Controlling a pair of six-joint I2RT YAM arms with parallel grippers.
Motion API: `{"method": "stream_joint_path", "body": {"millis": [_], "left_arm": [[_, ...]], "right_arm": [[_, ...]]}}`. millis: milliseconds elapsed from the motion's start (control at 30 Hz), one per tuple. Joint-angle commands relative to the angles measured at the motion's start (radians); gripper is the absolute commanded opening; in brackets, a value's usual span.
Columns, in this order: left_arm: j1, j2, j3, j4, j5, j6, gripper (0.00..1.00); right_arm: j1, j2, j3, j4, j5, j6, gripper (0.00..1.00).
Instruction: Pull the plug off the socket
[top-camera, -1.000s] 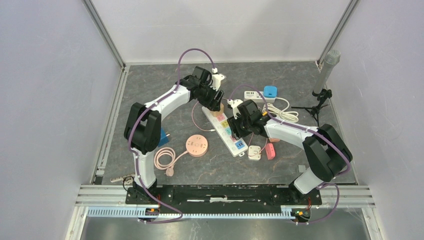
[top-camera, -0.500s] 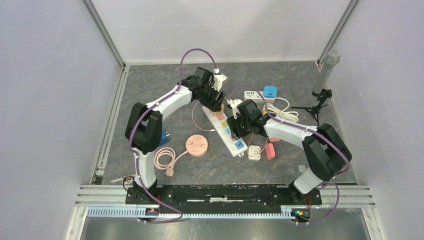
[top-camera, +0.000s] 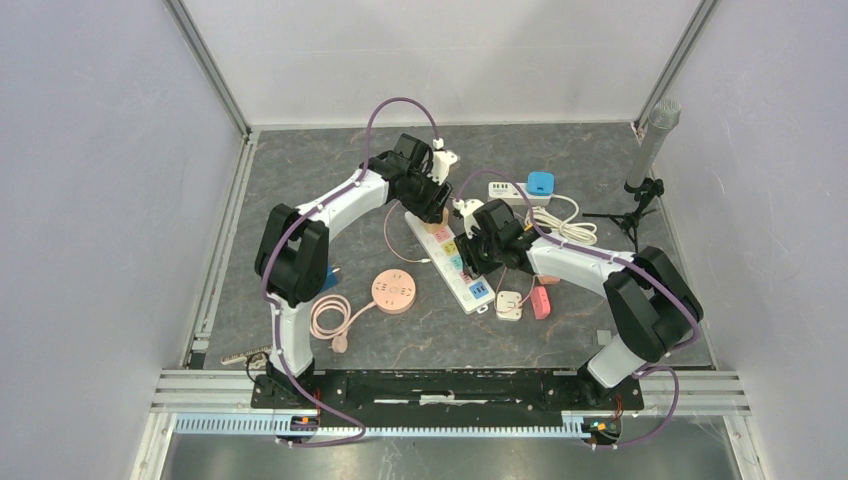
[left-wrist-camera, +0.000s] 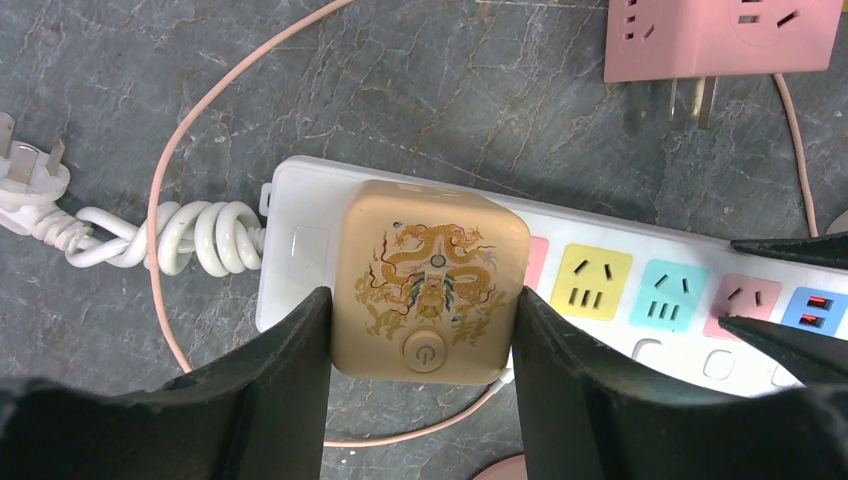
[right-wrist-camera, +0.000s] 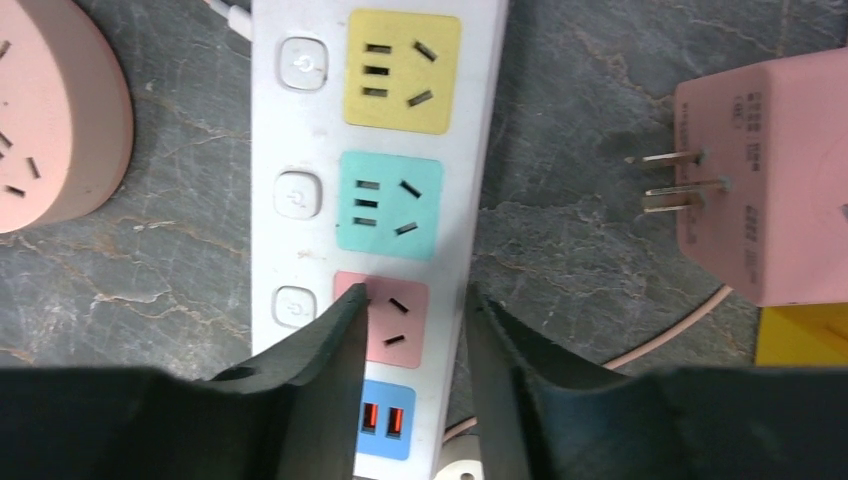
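A tan square plug (left-wrist-camera: 430, 280) with a gold dragon print and a power button sits in the end socket of a white power strip (left-wrist-camera: 300, 250). My left gripper (left-wrist-camera: 420, 300) is shut on it, with a finger pressed against each side. In the top view the plug (top-camera: 433, 213) is mostly hidden under this gripper (top-camera: 432, 206). My right gripper (right-wrist-camera: 415, 295) is over the strip (right-wrist-camera: 300, 120) near its other end, its fingers a little apart. One finger rests on the pink socket (right-wrist-camera: 395, 320) and the other stands at the strip's edge. It holds nothing.
A pink block adapter (right-wrist-camera: 760, 180) with bare prongs lies right of the strip, beside a white square adapter (top-camera: 509, 304). A round pink socket (top-camera: 393, 292) with a cord lies left of it. A white coiled cord (left-wrist-camera: 170, 235) lies by the strip's end. A stand (top-camera: 645, 165) is at the back right.
My left gripper has closed slightly on the plug. The right arm has hardly moved.
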Motion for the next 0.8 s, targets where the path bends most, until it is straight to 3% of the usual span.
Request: {"method": "stream_joint_path", "body": {"millis": [0, 267, 400, 567, 667, 767], "left_arm": [[0.003, 0.02, 0.069, -0.054, -0.021, 0.019, 0.13], [0.035, 0.04, 0.147, -0.116, 0.194, -0.012, 0.11], [0.021, 0.031, 0.118, -0.063, 0.114, -0.088, 0.12], [-0.037, -0.048, -0.049, 0.066, -0.057, -0.134, 0.13], [-0.036, -0.073, -0.096, 0.064, -0.054, -0.117, 0.13], [-0.013, -0.066, -0.044, -0.008, 0.017, -0.091, 0.13]], "right_arm": [[0.004, 0.051, -0.081, -0.058, 0.066, -0.047, 0.41], [0.007, 0.055, -0.105, -0.061, 0.016, -0.121, 0.39], [0.007, 0.104, -0.052, -0.091, 0.009, -0.08, 0.39], [0.008, 0.145, -0.006, -0.121, 0.03, -0.049, 0.39], [0.007, 0.147, -0.013, -0.124, 0.031, -0.06, 0.39], [0.007, 0.141, -0.036, -0.125, 0.037, -0.081, 0.39]]}}
